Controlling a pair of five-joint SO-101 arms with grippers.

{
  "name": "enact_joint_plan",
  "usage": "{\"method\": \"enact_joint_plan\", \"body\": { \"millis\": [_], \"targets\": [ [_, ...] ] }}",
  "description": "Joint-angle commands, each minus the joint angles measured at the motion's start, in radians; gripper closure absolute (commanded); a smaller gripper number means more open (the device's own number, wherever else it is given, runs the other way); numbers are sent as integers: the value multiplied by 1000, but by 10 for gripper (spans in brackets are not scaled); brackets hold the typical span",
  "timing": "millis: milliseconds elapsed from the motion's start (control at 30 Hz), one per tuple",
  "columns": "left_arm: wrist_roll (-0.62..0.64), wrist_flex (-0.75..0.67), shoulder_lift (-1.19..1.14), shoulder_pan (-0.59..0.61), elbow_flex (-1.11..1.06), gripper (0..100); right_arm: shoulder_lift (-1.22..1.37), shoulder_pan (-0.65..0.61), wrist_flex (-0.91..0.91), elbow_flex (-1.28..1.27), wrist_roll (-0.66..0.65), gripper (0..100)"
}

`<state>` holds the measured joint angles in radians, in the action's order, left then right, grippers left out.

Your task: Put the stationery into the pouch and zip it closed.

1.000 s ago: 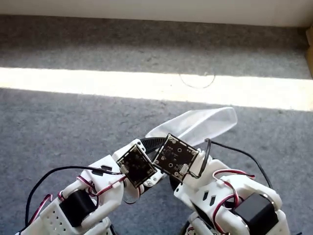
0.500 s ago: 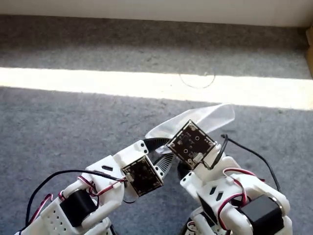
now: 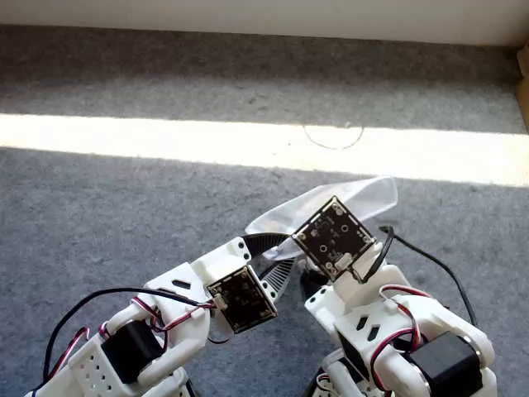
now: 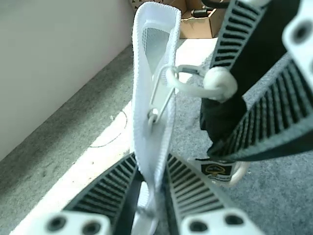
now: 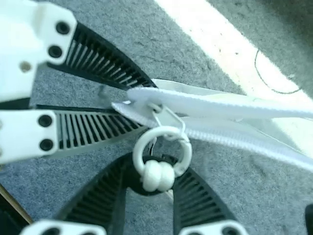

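Step in hand: zipping. The left gripper (image 4: 152, 169) pinches the pouch (image 3: 355, 201) end, ahead of both arms; the right gripper (image 5: 155, 172) pinches the pull ring (image 5: 160, 147). Next: draw the ring along the taut zipper.

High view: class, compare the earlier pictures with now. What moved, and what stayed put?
The right arm slid away from the left arm, along the pouch toward its far end, jaws on the zip pull. The left arm drew back slightly, then held. The pouch stayed put in the left jaws.
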<state>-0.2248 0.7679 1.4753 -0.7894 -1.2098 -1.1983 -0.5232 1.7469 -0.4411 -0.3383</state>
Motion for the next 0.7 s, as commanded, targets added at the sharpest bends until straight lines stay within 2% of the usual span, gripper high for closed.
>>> {"method": "enact_joint_plan", "body": {
  "millis": [0, 233, 667],
  "targets": [
    [-11, 2, 10, -2, 10, 993, 1, 28, -18, 50, 14, 993],
    [-80, 2, 10, -2, 8, 993, 1, 206, -76, 50, 15, 993],
    [-80, 0, 10, 64, 13, 993, 1, 225, -94, 50, 43, 993]
  ]
}}
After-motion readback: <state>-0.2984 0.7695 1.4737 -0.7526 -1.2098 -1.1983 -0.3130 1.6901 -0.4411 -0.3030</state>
